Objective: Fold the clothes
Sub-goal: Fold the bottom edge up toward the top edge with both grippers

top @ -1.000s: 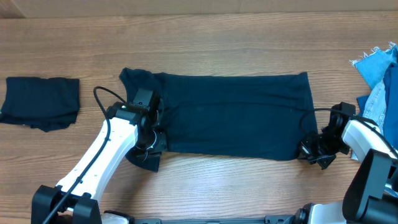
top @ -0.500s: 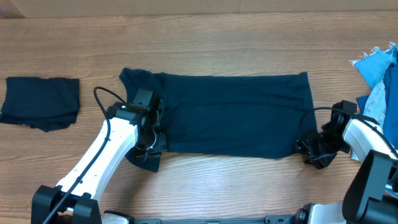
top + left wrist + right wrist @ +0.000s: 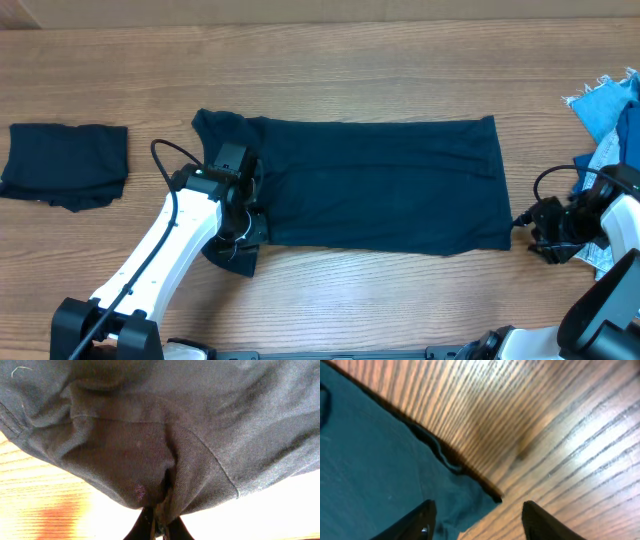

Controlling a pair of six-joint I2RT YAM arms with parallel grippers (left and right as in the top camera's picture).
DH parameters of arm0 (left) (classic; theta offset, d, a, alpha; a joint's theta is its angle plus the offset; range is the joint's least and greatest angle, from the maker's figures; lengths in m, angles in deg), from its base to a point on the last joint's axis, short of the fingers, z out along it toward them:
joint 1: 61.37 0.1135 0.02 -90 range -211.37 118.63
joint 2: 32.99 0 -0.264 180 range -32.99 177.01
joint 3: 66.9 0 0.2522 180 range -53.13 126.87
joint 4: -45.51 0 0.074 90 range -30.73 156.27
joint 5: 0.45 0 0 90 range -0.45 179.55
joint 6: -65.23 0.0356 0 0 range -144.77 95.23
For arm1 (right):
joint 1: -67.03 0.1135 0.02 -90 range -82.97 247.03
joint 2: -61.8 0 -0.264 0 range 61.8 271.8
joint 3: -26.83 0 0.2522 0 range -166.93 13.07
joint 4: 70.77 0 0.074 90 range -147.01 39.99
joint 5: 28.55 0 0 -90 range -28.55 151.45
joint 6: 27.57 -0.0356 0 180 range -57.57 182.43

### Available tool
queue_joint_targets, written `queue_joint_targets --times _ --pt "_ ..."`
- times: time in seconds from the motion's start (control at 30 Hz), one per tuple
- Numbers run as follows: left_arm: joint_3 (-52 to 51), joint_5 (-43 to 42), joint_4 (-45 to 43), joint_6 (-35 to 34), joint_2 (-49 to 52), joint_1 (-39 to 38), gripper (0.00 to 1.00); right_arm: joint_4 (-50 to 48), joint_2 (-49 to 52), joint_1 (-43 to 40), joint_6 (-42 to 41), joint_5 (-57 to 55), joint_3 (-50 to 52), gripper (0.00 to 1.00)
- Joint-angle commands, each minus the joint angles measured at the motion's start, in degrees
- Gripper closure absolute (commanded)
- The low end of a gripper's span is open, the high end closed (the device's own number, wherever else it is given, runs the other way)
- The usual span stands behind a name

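- The large navy garment point(image 3: 380, 185) is lying spread flat in the middle of the table point(image 3: 350, 60), with its long side running from left to right in the overhead view.
- The right gripper point(image 3: 530, 233) is now standing just right of the garment's lower right corner, apart from the cloth. Half a second ago it was sitting on that corner.
- In the right wrist view its fingers point(image 3: 422, 520) are standing wide apart with nothing held. The corner of the garment is lying flat on the wood below and between them.
- The lower right corner is now reaching a little further right than before, so the release is probably finishing a pull that smoothed this side.
- The left gripper point(image 3: 243, 232) is not moving at the lower left corner of the garment. Its place is the same in all three overhead pictures.
- In the left wrist view the left gripper point(image 3: 159, 522) is pinching a bunch of the navy cloth, which is gathering into wrinkles above the tips.
- A smaller navy piece point(image 3: 65, 165), already folded, is resting at the left of the frame. The light-blue denim pieces point(image 3: 612, 105) are waiting at the right edge.
- I judge that the garment is now flat enough and that the fold itself is not yet begun. The right gripper needs a new grasp first.
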State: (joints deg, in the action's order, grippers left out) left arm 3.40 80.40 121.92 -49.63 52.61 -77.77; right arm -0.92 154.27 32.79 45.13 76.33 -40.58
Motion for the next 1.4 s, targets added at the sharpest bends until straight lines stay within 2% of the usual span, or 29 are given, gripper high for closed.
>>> queue_joint_targets --times 0.0,0.2,0.27,0.5,0.63,0.7,0.87,1.0,1.13,1.37 --pt "1.11 0.74 0.09 1.09 -0.87 0.35 0.96 -1.36 -1.05 -0.11 0.85 0.92 0.11 0.45" --pt "1.11 0.55 0.44 1.11 -0.87 0.37 0.96 -6.47 -1.05 0.2 1.2 4.96 6.1 0.55" --pt "1.11 0.57 0.52 1.11 -0.87 0.35 0.96 -7.21 -1.05 0.2 0.83 4.96 7.3 0.61" --pt "1.11 0.55 0.48 1.09 -0.87 0.37 0.96 -11.56 -1.05 0.2 -0.81 5.42 12.37 0.57" --pt "1.11 0.52 0.55 1.09 -0.87 0.37 0.96 -12.79 -1.07 0.15 -0.83 6.01 12.44 0.84" --pt "1.11 0.52 0.66 1.09 -0.87 0.35 0.96 -11.45 -1.53 0.09 -0.35 6.12 10.32 0.91" --pt "3.45 1.03 3.19 1.81 -1.01 0.35 0.96 -2.54 -6.6 0.09 1.09 6.21 1.81 0.95" --pt "10.54 4.68 8.87 4.33 -1.42 0.35 0.96 6.05 -9.66 0.09 2.43 5.33 -3.85 0.96" --pt "15.1 7.23 10.08 6.84 -1.4 0.37 0.96 4.42 -9.64 0.11 2.56 5.4 -4.5 0.96" --pt "15.1 9.16 4.63 13.79 -1.36 0.31 0.94 -0.44 -9.51 1.44 2.54 7.08 -4.5 0.95"
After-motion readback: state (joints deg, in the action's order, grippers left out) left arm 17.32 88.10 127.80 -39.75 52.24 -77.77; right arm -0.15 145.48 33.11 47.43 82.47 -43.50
